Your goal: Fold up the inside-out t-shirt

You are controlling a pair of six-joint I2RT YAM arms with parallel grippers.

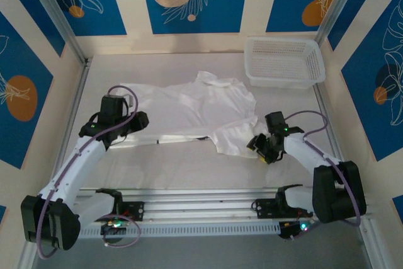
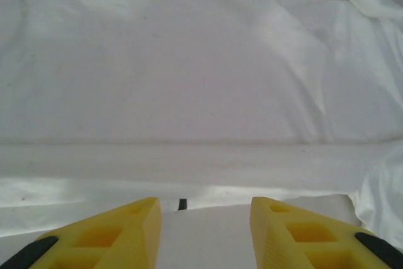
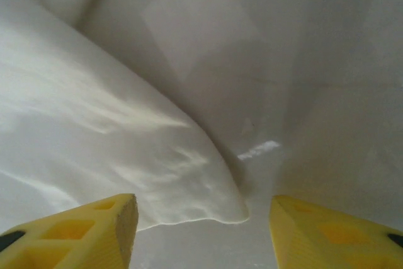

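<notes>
Left hand (image 2: 204, 209) first: its two yellow wedge-shaped plastic fingers (image 2: 119, 234) are apart with nothing pinched, and the tips are held well above the near edge of the plain white thin-cloth t-shirt (image 1: 189, 108). A flat hem band runs straight across just ahead of them. Right hand (image 3: 201, 209) is the same deal, fingers spread and gripping nothing. A rounded loose edge of the shirt lies just ahead of the gap between them.

From overhead, the t-shirt is spread across the middle of the pale counter (image 1: 189, 168). It's fairly flat on the left and bunched and wrinkly on the right, next to the right hand. The white plastic mesh basket (image 1: 283, 80) sits in the far right corner, near the shirt but apparently not touching it.
</notes>
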